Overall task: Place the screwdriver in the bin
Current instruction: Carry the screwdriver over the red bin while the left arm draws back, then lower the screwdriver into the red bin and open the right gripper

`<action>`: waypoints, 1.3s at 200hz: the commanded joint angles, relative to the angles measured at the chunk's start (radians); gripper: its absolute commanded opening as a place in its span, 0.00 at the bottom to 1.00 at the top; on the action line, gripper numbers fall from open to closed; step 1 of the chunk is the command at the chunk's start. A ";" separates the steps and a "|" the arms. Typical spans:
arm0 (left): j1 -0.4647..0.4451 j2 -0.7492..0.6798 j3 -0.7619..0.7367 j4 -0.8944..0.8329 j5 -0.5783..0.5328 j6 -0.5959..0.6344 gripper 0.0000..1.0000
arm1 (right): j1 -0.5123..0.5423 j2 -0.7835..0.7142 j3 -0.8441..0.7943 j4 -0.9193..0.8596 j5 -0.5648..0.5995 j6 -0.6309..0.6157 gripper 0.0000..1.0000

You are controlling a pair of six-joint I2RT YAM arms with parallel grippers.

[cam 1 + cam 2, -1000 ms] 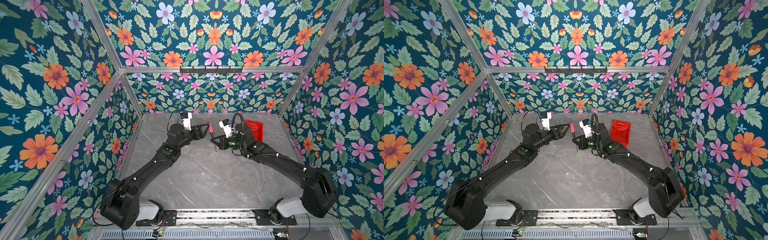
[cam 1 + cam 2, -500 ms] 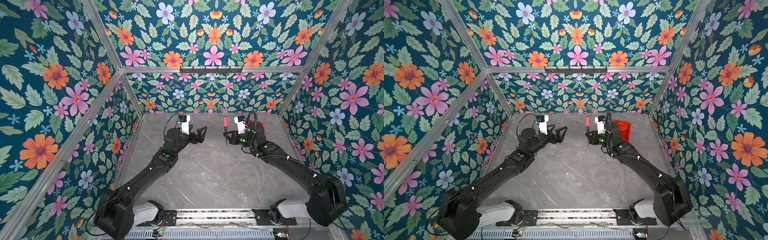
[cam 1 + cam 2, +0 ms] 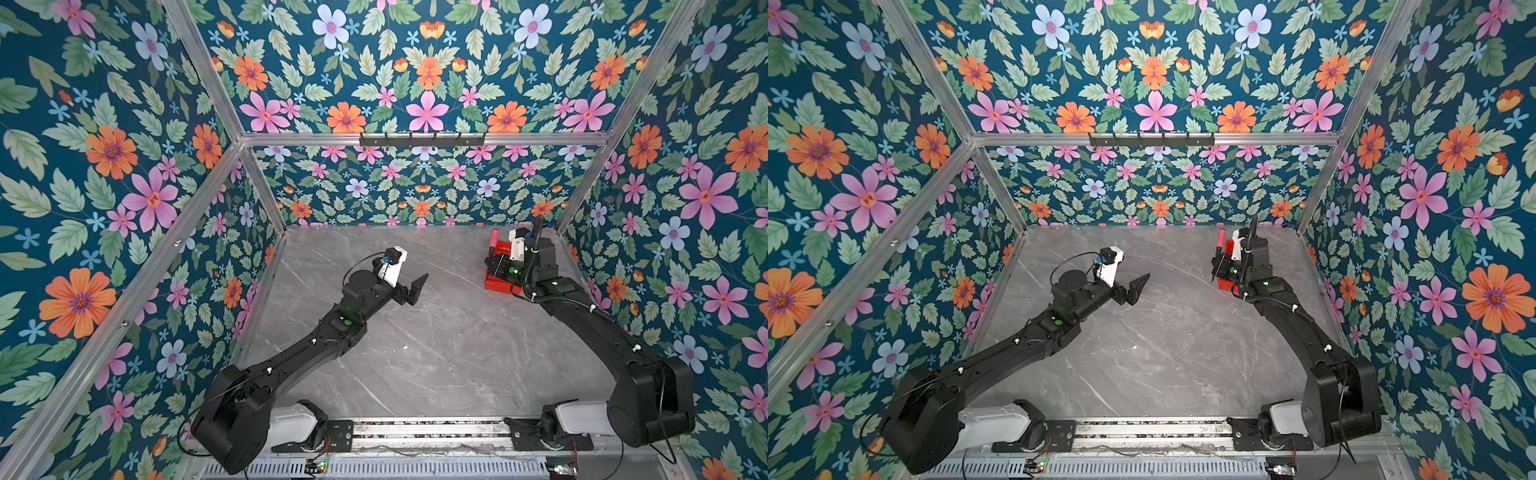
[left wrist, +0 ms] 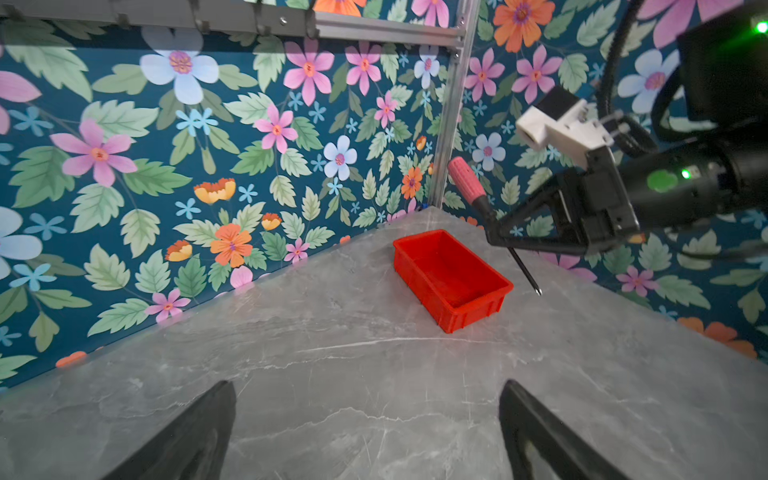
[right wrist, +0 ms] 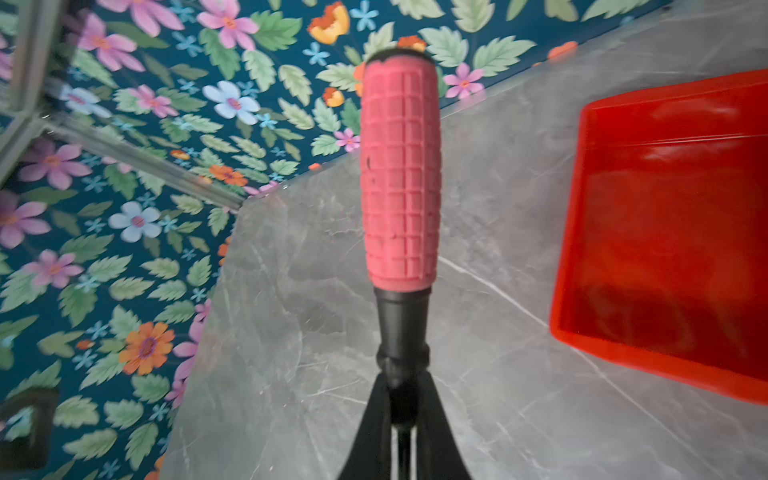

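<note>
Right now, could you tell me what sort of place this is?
Probably a robot test booth: flowered panels on a metal frame enclose a grey table, with a left arm and right arm on a rail.

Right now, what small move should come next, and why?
Probably shift the right fingers toward the bin until the screwdriver hangs over it. In the left wrist view its tip seems to hang over the table beside the bin, so releasing now would likely miss.
</note>
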 commanded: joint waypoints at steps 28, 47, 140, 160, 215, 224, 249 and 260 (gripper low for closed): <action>-0.099 0.117 0.039 0.101 0.001 0.090 1.00 | -0.084 0.111 0.057 -0.045 0.063 -0.052 0.00; -0.137 0.158 0.045 0.124 -0.017 0.092 1.00 | -0.107 0.172 0.088 -0.054 0.098 -0.071 0.00; -0.230 0.232 0.068 0.125 -0.045 0.107 1.00 | -0.147 0.500 0.297 -0.163 0.200 -0.097 0.00; -0.233 0.231 0.073 0.110 -0.050 0.122 1.00 | -0.150 0.558 0.348 -0.189 0.205 -0.107 0.00; -0.239 0.252 0.088 0.123 -0.071 0.123 1.00 | -0.151 0.637 0.420 -0.223 0.181 -0.106 0.00; -0.241 0.251 0.090 0.127 -0.071 0.123 1.00 | -0.151 0.648 0.432 -0.227 0.180 -0.106 0.00; -0.246 0.244 0.084 0.124 -0.082 0.128 1.00 | -0.150 0.681 0.459 -0.231 0.176 -0.094 0.00; -0.246 0.235 0.080 0.117 -0.090 0.130 1.00 | -0.150 0.693 0.469 -0.237 0.173 -0.084 0.00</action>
